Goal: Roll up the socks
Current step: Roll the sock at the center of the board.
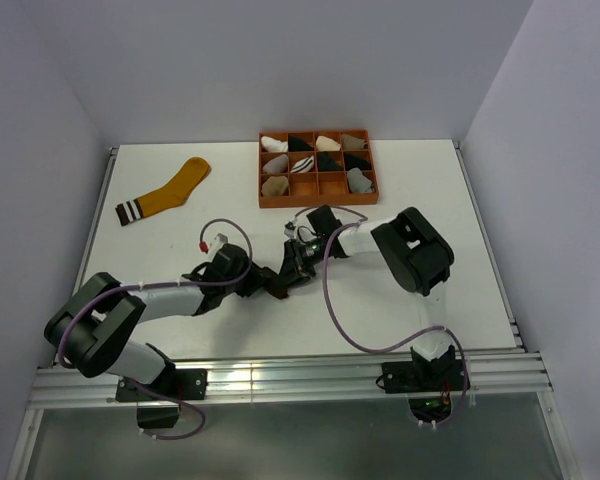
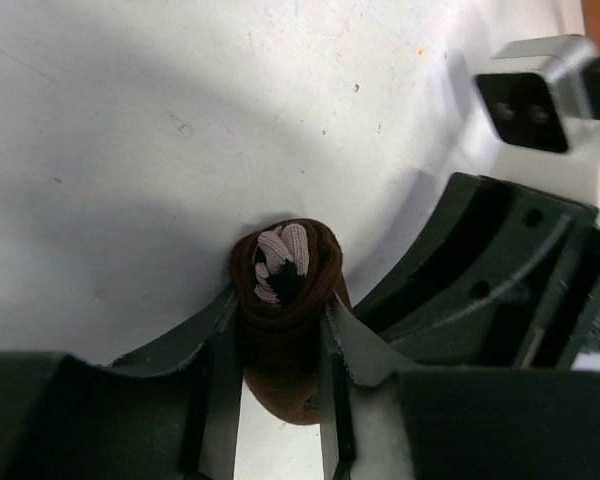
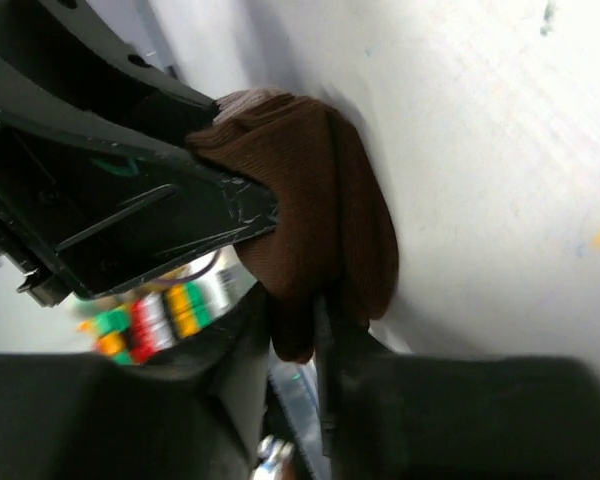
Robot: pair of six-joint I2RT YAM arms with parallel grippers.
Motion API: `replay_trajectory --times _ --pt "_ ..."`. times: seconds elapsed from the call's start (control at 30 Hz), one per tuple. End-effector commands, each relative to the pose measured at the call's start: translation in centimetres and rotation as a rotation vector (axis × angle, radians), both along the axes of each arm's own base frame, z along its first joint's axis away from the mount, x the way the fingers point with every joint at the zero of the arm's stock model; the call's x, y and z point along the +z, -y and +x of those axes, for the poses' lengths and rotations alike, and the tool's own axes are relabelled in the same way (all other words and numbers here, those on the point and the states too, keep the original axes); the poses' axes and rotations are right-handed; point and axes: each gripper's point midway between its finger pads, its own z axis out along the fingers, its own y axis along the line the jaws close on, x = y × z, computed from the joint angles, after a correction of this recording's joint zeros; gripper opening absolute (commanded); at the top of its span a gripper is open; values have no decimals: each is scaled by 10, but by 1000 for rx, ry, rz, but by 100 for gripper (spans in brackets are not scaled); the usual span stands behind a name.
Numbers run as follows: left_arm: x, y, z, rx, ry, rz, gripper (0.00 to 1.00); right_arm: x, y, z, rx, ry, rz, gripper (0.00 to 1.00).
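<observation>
You're clamping the left gripper (image 2: 280, 306) fingers around the rolled dark brown sock (image 2: 280, 375) mid-way across the table (image 1: 420, 190), striped cuff (image 2: 282, 262) tucked inside, while the right gripper (image 3: 298, 322) fingers are pinching its loose end (probably to stop the roll springing open), with the mustard sock (image 1: 168, 193) lying flat and unrolled at far left.

White table (image 1: 430, 200) carries a mustard-yellow sock (image 1: 170, 192) and orange tray (image 1: 310, 202).

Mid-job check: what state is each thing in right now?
dark brown sock: rolled up, held by both grippers
left gripper: shut on the roll
right gripper: shut on the roll's edge
mustard sock: flat, unrolled, untouched
tray: small bundles in most compartments
</observation>
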Motion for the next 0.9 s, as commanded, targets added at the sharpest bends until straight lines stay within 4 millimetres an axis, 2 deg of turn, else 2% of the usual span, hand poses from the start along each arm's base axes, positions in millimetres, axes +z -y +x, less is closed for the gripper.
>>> replay_trajectory --times 0.0,0.07,0.1,0.17,0.2,0.23,0.27,0.37,0.4,0.43,0.47,0.5,0.63,0.67,0.87 --pt "-47 -25 -38 -27 -183 189 20 -30 21 4 -40 203 -232 30" --pt "-48 -28 -43 -37 -203 221 16 -24 26 5 -48 256 -273 40" --pt "-45 -26 -40 -37 -194 227 15 -16 29 11 -64 332 -299 42" --pt "-40 -24 -39 -49 -188 245 15 -13 36 13 -83 386 -350 46" --pt "-40 -26 -40 -53 -194 257 15 -1 39 17 -93 448 -356 47" --pt "-40 -26 -41 -60 -195 270 15 -2 45 23 -121 513 -413 47" --pt "-36 -24 -38 -64 -188 270 15 9 49 25 -134 582 -427 49" --pt "-33 -22 -38 -76 -189 282 15 15 59 32 -175 767 -558 51" --pt "-34 -21 -38 -82 -192 286 15 27 59 33 -188 842 -569 52" --pt "-34 -21 -39 -89 -196 291 15 33 47 25 -171 900 -550 52" --pt "-32 -18 -37 -94 -193 288 15 33 51 25 -182 946 -577 52" --pt "-34 -18 -38 -98 -199 293 15 42 49 23 -185 997 -563 52" --pt "-34 -14 -39 -117 -204 300 15 62 31 13 -187 1169 -506 53" --pt "-33 -13 -39 -122 -205 297 15 63 23 2 -153 1197 -486 54" --pt "-32 -9 -37 -142 -205 306 15 60 3 -11 -75 1343 -504 58"
